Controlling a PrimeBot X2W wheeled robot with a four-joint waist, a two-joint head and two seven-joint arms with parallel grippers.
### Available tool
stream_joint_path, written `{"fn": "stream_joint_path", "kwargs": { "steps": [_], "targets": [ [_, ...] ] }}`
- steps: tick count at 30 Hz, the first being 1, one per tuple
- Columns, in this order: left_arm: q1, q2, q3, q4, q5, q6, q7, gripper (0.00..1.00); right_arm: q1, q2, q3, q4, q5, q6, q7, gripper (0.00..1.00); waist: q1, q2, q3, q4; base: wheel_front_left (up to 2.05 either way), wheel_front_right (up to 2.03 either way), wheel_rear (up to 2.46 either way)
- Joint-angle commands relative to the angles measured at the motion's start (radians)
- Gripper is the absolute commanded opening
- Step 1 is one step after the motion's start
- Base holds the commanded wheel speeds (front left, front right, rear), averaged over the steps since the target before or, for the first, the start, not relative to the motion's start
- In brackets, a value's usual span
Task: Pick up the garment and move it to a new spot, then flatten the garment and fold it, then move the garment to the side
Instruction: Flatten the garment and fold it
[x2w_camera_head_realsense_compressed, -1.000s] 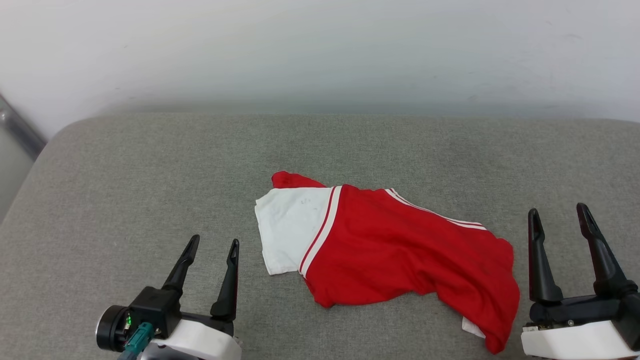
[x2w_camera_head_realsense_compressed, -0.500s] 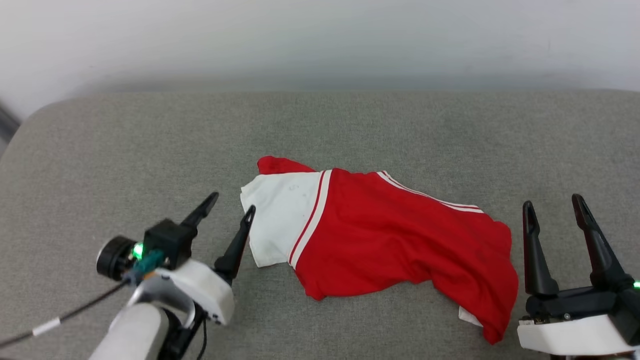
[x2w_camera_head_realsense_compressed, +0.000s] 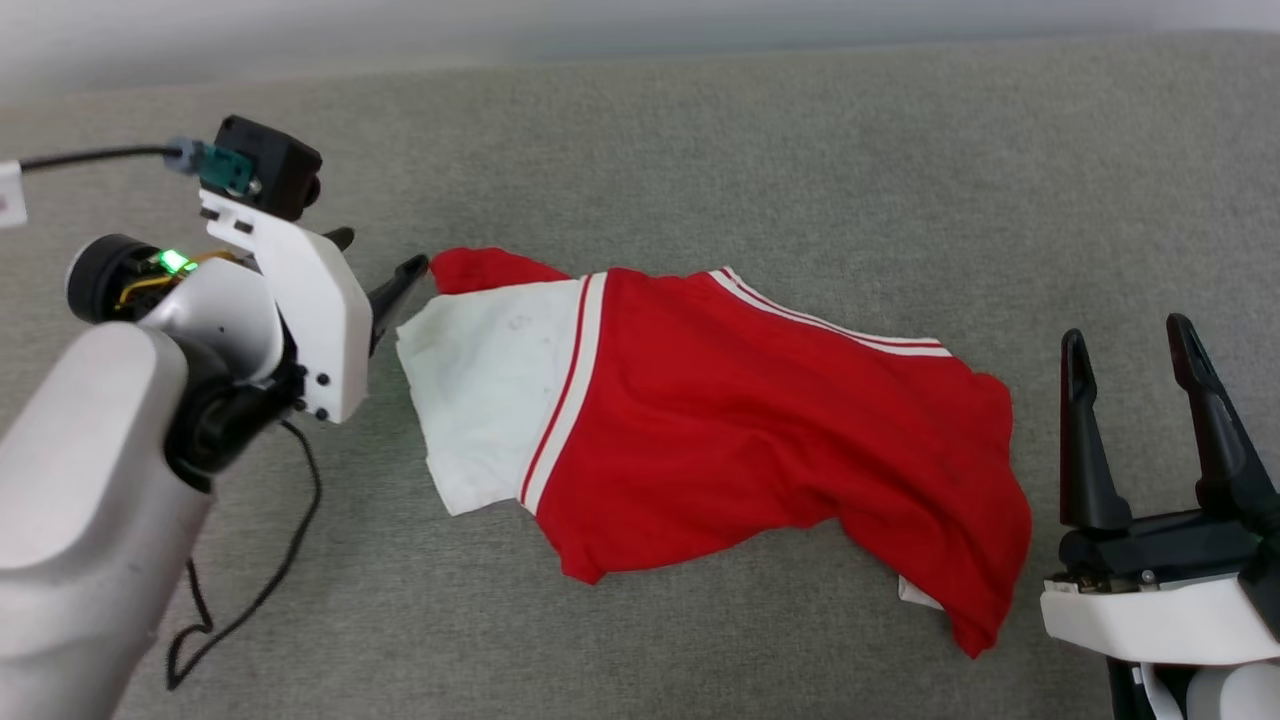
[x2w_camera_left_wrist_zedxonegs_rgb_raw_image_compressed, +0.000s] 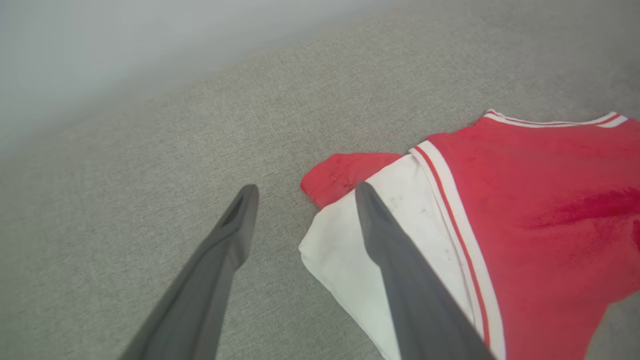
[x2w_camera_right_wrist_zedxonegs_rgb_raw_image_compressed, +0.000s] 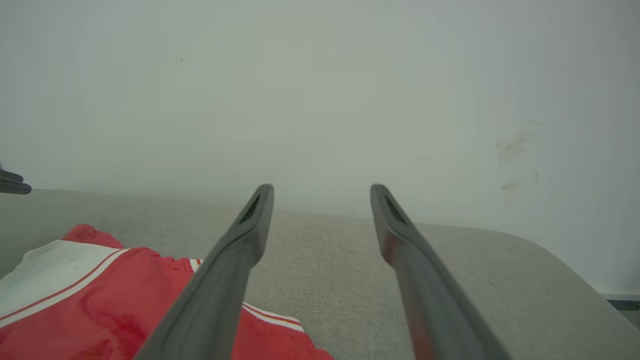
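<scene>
Red cloth with one white short sleeve: the garment, crumpled across the middle of the grey woven cushion, slanting from upper left to lower right in the head view. White-red-white trim at the sleeve seam, and a second striped band along the far edge. Small red flap poking out behind the sleeve. Scrap of white peeking from under the lower right corner. Faint grey smudges on the sleeve.

Counted: one garment, one sleeve on show, two striped bands, two grippers with two dark fingers apiece, one black cable looping beneath the left arm.

Wide-spread left gripper, holding nothing, tips just beside the sleeve's far corner. From the left wrist, one finger over the white sleeve, the other over bare cushion; contact with the cloth impossible to tell. Likewise parted right gripper, empty, fingers pointing up the head view, near the red hem at lower right and apart from it.
</scene>
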Motion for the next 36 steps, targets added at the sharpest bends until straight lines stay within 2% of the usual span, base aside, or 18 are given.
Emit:
{"fn": "stream_joint_path", "kwargs": {
  "steps": [1, 4, 10, 16, 18, 21, 25, 30, 36],
  "targets": [
    [-0.034, 0.020, -0.016, 0.018, -0.030, -0.001, 0.059, 1.00, -0.016, 0.001, -0.001, -0.003, 0.005, 0.000, -0.002, 1.00, -0.0002, -0.0001, 0.038, -0.028, 0.00, 0.00, 0.00],
    [-0.074, 0.063, -0.059, 0.043, -0.072, -0.001, 0.168, 1.00, -0.028, 0.002, -0.001, -0.004, 0.011, 0.000, -0.002, 1.00, -0.0002, -0.0001, 0.066, -0.043, 0.00, 0.00, 0.00],
    [-0.102, 0.128, -0.148, 0.060, -0.102, -0.001, 0.252, 1.00, -0.044, 0.001, 0.001, 0.000, 0.022, 0.000, -0.002, 1.00, -0.0002, -0.0001, 0.101, -0.062, 0.00, 0.00, 0.00],
    [-0.097, 0.150, -0.213, 0.103, -0.117, -0.001, 0.242, 1.00, -0.057, 0.001, 0.003, -0.003, 0.030, 0.000, -0.002, 1.00, -0.0002, -0.0001, 0.129, -0.072, 0.00, 0.00, 0.00],
    [-0.089, 0.145, -0.238, 0.117, -0.135, 0.000, 0.256, 0.00, -0.060, 0.001, 0.001, -0.003, 0.028, 0.000, -0.002, 1.00, -0.0002, -0.0001, 0.135, -0.071, 0.00, 0.00, 0.00],
    [-0.084, 0.141, -0.257, 0.117, -0.165, 0.000, 0.250, 0.00, -0.062, 0.001, -0.005, 0.002, 0.022, 0.000, -0.002, 1.00, -0.0002, -0.0001, 0.139, -0.062, 0.00, 0.00, 0.00],
    [-0.101, 0.134, -0.250, 0.133, -0.173, 0.001, 0.189, 0.00, -0.058, 0.001, -0.009, 0.014, 0.013, 0.000, -0.002, 1.00, -0.0002, -0.0001, 0.116, -0.037, 0.00, 0.00, 0.00],
    [-0.103, 0.127, -0.226, 0.131, -0.192, 0.000, 0.093, 0.00, -0.043, 0.001, -0.015, 0.034, -0.001, 0.000, -0.002, 1.00, -0.0002, -0.0001, 0.055, -0.002, 0.00, 0.00, 0.00],
    [-0.038, 0.154, -0.174, 0.139, -0.216, 0.018, -0.021, 0.00, -0.002, 0.001, -0.031, 0.052, -0.010, 0.000, -0.002, 1.00, -0.0002, -0.0001, -0.036, 0.048, 0.00, 0.00, 0.00]
  ]
}}
